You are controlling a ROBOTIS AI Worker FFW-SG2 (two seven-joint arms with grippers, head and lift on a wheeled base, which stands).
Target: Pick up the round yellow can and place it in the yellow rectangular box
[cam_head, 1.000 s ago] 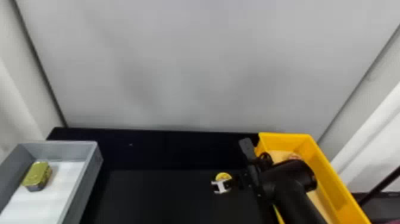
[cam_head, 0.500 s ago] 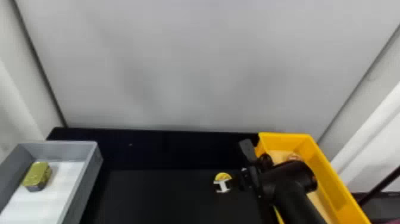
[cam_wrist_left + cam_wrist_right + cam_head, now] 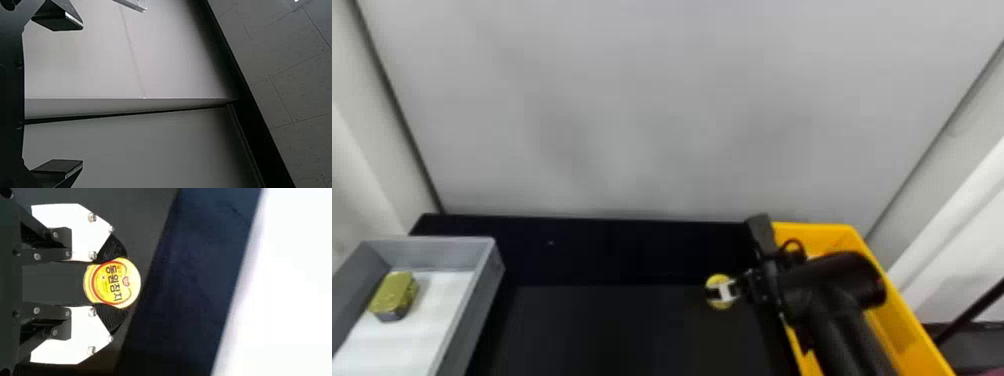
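At the centre right of the head view, my right gripper is shut on the round yellow can, just left of the yellow rectangular box. Partly covering that box is the right arm. In the right wrist view the right gripper has its black pads pressed against opposite sides of the can, whose round lid faces the camera. Whether the can touches the black table cannot be told. Parked, with nothing between its fingers, my left gripper stands open in the left wrist view.
At the head view's left, a grey tray with a white bottom holds a greenish-gold tin. The black table stretches between tray and yellow box. A pale wall panel rises behind the table.
The right gripper and the can have shifted a little to the right and slightly away from the robot, toward the yellow box. Tray and tin are unmoved.
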